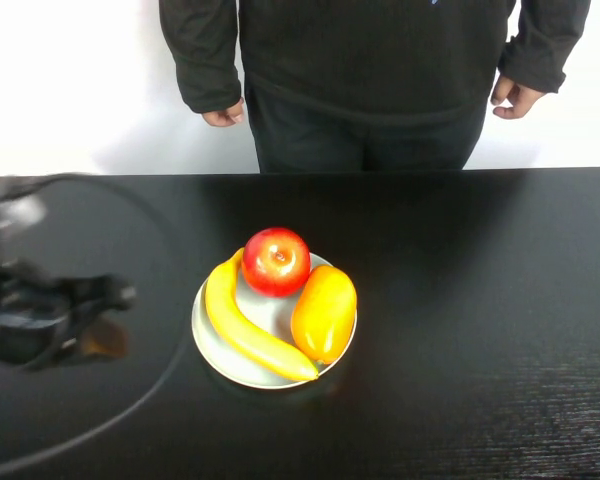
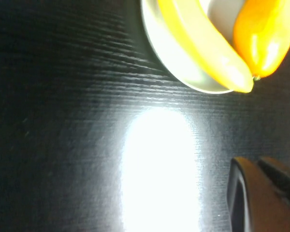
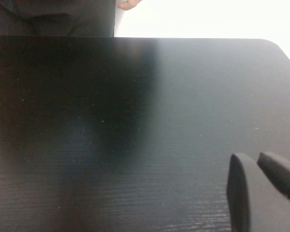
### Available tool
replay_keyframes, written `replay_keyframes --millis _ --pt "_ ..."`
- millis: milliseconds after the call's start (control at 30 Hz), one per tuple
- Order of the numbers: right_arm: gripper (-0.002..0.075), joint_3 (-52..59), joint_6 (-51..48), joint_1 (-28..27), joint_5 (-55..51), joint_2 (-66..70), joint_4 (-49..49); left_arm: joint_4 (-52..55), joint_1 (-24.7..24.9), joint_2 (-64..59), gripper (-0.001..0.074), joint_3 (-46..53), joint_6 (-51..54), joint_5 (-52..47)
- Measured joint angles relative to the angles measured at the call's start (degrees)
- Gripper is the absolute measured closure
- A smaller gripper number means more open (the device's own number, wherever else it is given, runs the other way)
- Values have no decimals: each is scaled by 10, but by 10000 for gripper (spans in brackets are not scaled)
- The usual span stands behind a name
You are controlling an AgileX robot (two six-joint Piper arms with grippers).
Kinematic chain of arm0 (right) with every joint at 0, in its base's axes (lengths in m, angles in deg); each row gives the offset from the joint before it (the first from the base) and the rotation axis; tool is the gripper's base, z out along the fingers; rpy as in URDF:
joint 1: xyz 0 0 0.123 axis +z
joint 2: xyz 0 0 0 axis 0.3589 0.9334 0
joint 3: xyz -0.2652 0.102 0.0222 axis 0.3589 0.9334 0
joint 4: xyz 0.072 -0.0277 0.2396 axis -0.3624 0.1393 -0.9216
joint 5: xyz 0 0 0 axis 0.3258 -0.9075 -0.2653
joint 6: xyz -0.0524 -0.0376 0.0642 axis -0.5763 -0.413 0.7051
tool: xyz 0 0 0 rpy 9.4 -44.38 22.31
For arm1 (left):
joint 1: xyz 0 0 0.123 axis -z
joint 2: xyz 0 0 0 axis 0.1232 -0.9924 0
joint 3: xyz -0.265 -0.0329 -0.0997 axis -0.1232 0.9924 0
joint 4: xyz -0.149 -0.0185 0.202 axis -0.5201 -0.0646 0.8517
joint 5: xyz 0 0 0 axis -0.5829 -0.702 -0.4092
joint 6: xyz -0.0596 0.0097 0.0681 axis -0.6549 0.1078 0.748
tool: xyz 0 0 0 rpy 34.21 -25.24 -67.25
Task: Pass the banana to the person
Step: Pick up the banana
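Banana (image 1: 248,326) lies on grey plate (image 1: 212,347), beside red apple (image 1: 276,261) and an orange-yellow fruit (image 1: 324,312). Person (image 1: 365,70) stands at table's far edge, hands down. Left gripper (image 1: 98,318) hovers left of plate (blurred; jaw state can't tell). Right gripper (image 3: 261,193) over bare table (image 3: 135,121); closed and empty.

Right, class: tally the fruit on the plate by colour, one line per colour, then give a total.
Yellow: 1, the banana
Red: 1, the apple
Orange-yellow: 1, the oval fruit
Total: 3, all on the plate.
The left gripper is beside the plate; the right gripper is over bare table.
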Motion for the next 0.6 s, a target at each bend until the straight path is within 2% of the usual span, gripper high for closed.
replay_keyframes --millis 233,400,500,600 --pt "735 0 0 0 0 0 0 86 130 -166 738 -105 -79 4" --pt "735 0 0 0 0 0 0 95 179 -245 734 -149 -85 26" --pt "735 0 0 0 0 0 0 95 185 -279 656 -164 -62 44" --pt "735 0 0 0 0 0 0 97 185 -314 499 -178 -57 57"
